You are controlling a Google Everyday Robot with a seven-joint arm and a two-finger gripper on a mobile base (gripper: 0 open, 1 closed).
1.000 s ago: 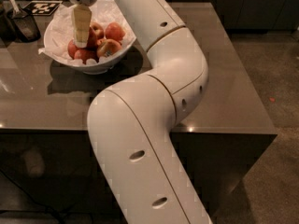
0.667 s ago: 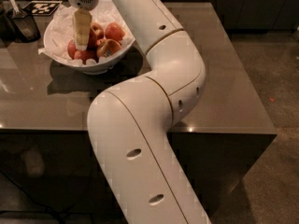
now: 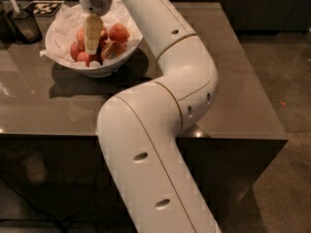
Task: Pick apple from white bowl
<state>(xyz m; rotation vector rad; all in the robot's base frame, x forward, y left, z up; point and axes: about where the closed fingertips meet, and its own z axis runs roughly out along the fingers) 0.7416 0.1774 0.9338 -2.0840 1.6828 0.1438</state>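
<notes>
The white bowl, lined with crumpled white paper, stands at the far left of the dark table and holds several red apples. My gripper hangs from the white arm and points down at a slant into the bowl. Its tip is among the apples at the bowl's middle, touching or very near a red apple below it. A browner apple lies just right of the gripper. No apple is lifted clear of the bowl.
A small dark container with a scoop stands left of the bowl. A black-and-white marker tag lies behind it. My arm's large white links cover the table's middle. The table's front edge and right edge are near.
The gripper's wrist has come down a little towards the bowl. The tip stays among the same apples. The bowl and apples have not moved.
</notes>
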